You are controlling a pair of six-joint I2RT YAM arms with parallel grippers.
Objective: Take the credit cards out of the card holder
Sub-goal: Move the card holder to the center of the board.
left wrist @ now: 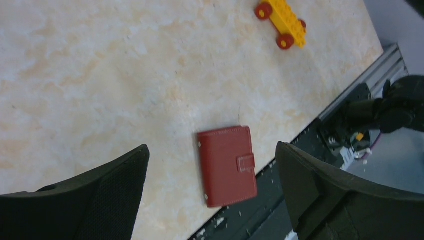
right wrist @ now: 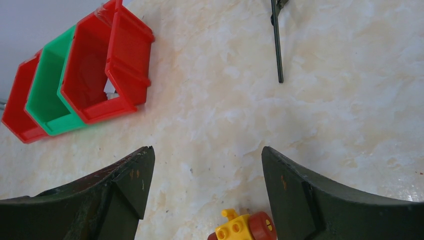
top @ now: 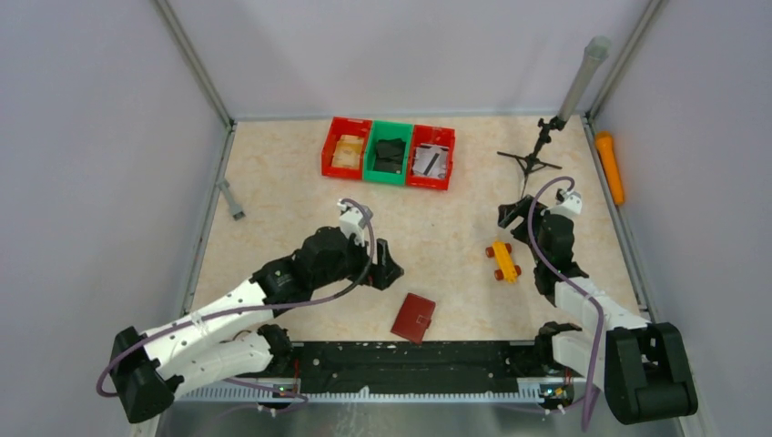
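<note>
The card holder [top: 414,316], a small dark red wallet, lies closed and flat near the table's front edge. In the left wrist view it [left wrist: 226,165] shows its strap clasp, one corner over the black rail. No cards show. My left gripper [top: 386,266] is open and empty, hovering just up-left of the card holder; in the left wrist view the gripper [left wrist: 212,150] frames it between its wide-apart fingers. My right gripper [top: 506,217] is open and empty at the right, above the table; in the right wrist view the gripper [right wrist: 207,150] sits over bare table.
A yellow toy car with red wheels [top: 502,260] lies right of centre, also in the right wrist view [right wrist: 242,227]. Red, green and red bins [top: 389,153] stand at the back. A black tripod stand [top: 533,155] and an orange cylinder [top: 610,167] are at the back right. A black rail [top: 410,360] runs along the front.
</note>
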